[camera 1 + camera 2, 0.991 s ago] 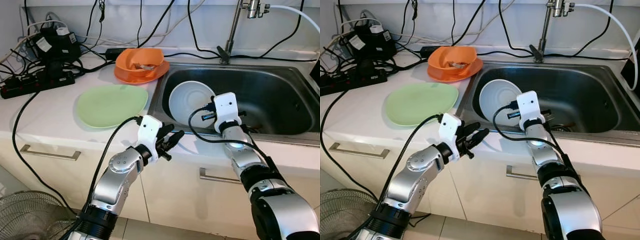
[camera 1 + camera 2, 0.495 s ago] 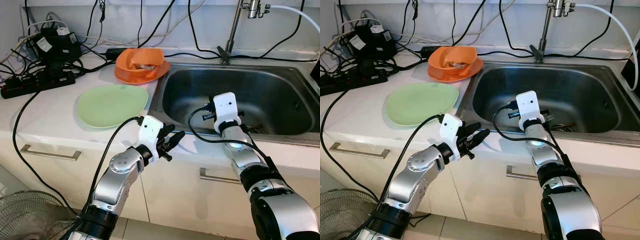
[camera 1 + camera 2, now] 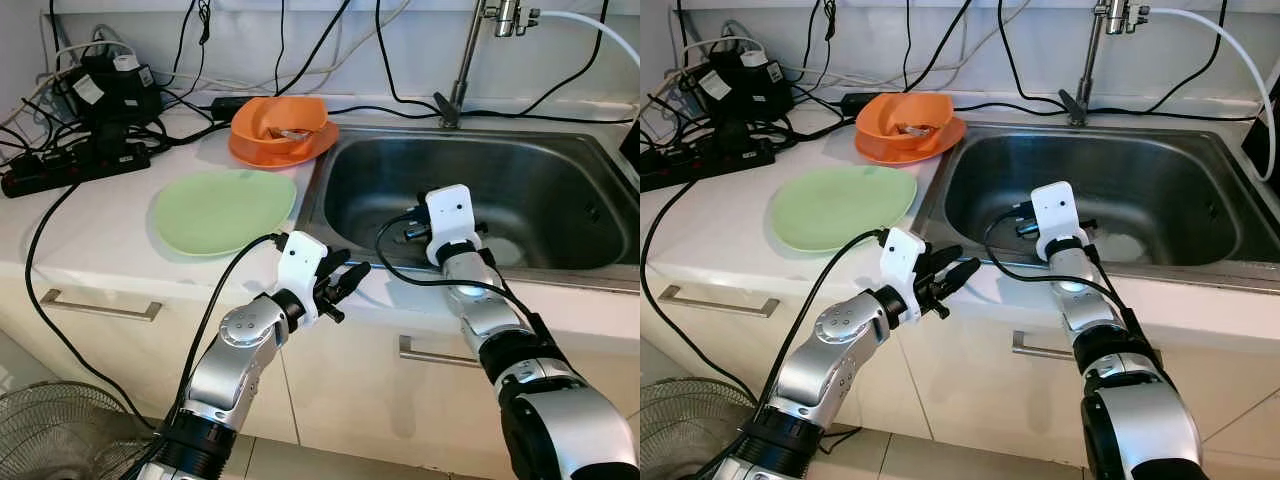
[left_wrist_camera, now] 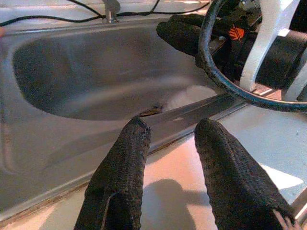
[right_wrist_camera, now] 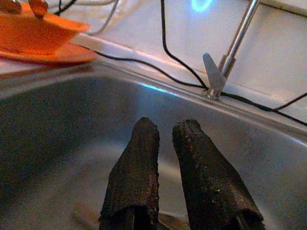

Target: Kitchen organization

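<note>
A steel sink (image 3: pixel 570 170) is set in the white counter. A white dish (image 3: pixel 508 250) lies low on its bottom, seen as a pale patch (image 4: pixel 189 93) in the left wrist view. My right gripper (image 5: pixel 165 125) reaches into the sink over the front rim, its fingers a narrow gap apart with nothing between them. My left gripper (image 3: pixel 345 272) hovers open above the counter's front edge, just in front of the sink's left end. A light green plate (image 3: pixel 225 208) lies flat on the counter. Behind it, an orange bowl (image 3: pixel 280 125) sits on an orange plate.
A tap (image 3: pixel 465 60) rises behind the sink. A black power strip (image 3: pixel 75 165), adapters and many cables crowd the counter's back left. A drawer handle (image 3: pixel 100 307) is below the counter edge, and a fan (image 3: pixel 60 435) stands on the floor at the lower left.
One second ago the white dish stood on edge in the sink by my right gripper; it has since gone down to the sink bottom. Both arms have barely moved.
</note>
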Controlling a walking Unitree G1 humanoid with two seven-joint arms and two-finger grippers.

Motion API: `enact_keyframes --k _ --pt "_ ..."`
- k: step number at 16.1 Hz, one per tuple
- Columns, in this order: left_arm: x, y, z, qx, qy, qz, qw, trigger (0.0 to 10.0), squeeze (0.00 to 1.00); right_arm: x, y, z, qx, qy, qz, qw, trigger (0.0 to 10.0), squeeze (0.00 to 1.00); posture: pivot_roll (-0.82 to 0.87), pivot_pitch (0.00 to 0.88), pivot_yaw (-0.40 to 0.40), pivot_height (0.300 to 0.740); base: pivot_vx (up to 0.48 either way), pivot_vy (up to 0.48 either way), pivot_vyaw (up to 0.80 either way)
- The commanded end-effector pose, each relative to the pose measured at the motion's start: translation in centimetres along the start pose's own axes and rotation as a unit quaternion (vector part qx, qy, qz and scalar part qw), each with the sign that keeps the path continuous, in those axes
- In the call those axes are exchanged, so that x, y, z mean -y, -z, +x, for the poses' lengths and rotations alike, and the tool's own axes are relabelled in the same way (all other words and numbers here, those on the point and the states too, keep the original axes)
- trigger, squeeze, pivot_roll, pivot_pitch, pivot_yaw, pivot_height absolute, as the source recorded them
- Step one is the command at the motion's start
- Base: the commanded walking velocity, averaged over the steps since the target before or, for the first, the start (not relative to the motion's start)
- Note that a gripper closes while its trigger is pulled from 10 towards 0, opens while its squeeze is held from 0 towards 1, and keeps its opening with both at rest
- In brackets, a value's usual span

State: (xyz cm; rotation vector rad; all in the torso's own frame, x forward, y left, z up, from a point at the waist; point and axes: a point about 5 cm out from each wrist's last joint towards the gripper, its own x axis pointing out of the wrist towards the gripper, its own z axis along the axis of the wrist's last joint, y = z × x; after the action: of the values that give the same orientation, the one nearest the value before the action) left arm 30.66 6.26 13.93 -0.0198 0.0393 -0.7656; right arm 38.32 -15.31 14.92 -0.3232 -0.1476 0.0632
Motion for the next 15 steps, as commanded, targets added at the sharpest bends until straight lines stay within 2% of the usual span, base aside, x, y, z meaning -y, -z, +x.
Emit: enact_keyframes --k 1,6,10,15 --pt "-0.1 1.0 -0.1 -0.019 -0.008 -0.004 1.000 10.0 0.00 -0.2 -0.8 0.2 0.023 0.003 0.015 1.000 10.0 0.00 0.09 0.022 0.068 0.740 0.000 0.000 0.00" --pt "-0.3 0.6 0.1 -0.001 -0.025 0.002 1.000 10.0 0.00 -0.6 -2.0 0.2 0.054 0.014 0.062 0.996 10.0 0.00 0.09 0.024 0.068 0.740 0.000 0.000 0.00" --pt "-1.1 -0.6 0.0 0.058 -0.077 0.006 0.995 10.0 0.00 0.2 -2.5 -0.8 0.094 0.046 0.091 0.990 10.0 0.00 0.08 0.029 0.066 0.740 0.000 0.000 0.00" --pt "-2.3 -2.6 -0.3 0.135 -0.166 0.048 0.976 10.0 0.00 0.9 -2.6 -2.3 0.124 0.069 0.101 0.985 10.0 0.00 0.08 0.028 0.065 0.740 0.000 0.000 0.00"
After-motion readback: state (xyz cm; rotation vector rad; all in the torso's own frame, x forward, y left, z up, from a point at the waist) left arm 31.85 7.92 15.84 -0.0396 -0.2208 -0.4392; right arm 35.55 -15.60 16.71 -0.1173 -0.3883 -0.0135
